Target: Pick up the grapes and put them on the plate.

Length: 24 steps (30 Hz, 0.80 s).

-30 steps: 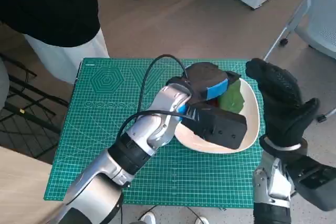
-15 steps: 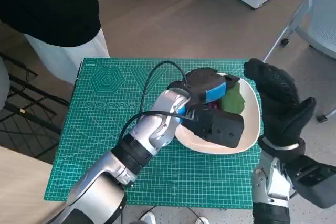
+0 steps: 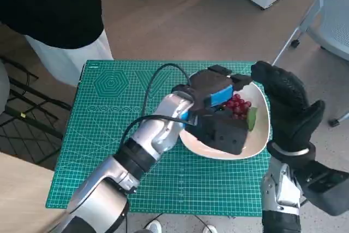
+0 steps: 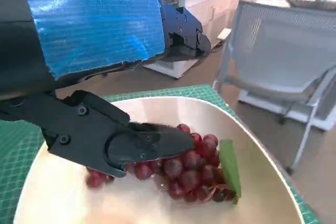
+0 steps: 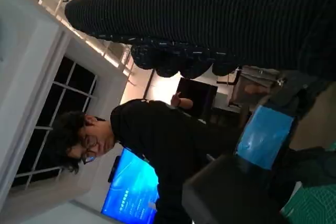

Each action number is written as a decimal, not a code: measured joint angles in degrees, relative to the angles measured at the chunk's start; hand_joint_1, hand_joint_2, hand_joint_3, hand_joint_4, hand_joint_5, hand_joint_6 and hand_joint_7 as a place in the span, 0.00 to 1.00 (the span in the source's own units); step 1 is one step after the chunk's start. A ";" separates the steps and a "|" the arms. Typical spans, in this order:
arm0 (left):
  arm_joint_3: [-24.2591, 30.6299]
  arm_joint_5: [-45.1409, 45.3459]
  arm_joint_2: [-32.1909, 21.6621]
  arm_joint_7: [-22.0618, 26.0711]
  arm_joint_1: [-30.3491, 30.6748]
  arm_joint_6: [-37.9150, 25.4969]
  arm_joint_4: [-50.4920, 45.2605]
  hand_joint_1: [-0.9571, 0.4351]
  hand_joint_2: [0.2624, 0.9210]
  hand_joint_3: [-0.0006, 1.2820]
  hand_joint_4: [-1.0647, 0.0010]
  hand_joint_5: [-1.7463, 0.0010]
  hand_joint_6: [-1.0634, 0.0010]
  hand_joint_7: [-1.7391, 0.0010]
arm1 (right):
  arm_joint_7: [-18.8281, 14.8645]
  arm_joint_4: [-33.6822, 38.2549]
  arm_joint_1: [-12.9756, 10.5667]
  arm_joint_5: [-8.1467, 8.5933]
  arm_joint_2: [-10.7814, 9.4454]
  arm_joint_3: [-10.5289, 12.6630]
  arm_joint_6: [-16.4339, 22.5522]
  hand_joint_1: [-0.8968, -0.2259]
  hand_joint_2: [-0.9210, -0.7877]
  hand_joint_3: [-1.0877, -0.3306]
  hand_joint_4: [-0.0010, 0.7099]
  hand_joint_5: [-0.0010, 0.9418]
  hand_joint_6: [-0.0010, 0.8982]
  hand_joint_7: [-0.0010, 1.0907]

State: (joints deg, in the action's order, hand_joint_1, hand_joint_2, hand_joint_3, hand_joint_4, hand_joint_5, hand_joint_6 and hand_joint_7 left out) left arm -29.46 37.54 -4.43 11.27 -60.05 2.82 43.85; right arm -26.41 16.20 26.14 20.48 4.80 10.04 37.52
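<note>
Table covered by green cutting mat (image 3: 114, 129); white plate (image 3: 260, 129) rests on mat, right side.

1. Cutting mat (image 3: 109, 129), green, on the counter: printed white grid lines, a hexagon figure and angle lines near its far left corner. A small mark sits at that corner, and a row of tiny characters runs below the hexagon; none of it can be read.
2. Blue tape on the left hand (image 3: 218, 97): no lettering seen.
3. Blue screen (image 5: 128, 192) in the right wrist view: bright, with no legible content.
4. No other text, brand, number or sign can be read in any view.
</note>
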 measured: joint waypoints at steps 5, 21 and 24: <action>0.73 -0.81 -0.41 -0.38 0.48 0.81 0.74 0.10 1.00 0.55 0.90 1.00 0.82 1.00 | 0.00 0.00 0.01 -0.01 0.00 -0.03 0.00 0.70 0.00 0.73 0.47 0.00 0.12 0.40; 23.43 -29.49 -2.92 -0.08 14.15 12.42 -3.56 0.18 1.00 0.48 0.89 0.99 0.82 1.00 | 0.00 -0.73 -0.05 -0.18 -0.22 -1.02 -0.45 0.69 0.00 0.73 0.47 0.00 0.12 0.40; 27.49 -36.74 -2.72 3.40 16.99 12.84 -5.64 0.21 1.00 0.45 0.89 0.99 0.82 1.00 | 0.00 -0.87 -0.05 -0.18 -0.24 -1.12 -0.49 0.68 0.00 0.73 0.47 0.00 0.12 0.40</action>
State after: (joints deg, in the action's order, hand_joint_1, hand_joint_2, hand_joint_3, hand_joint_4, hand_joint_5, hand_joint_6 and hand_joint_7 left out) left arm -1.97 0.80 -7.15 14.67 -43.06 15.66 38.21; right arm -26.41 15.33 26.09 20.30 4.56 8.92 37.03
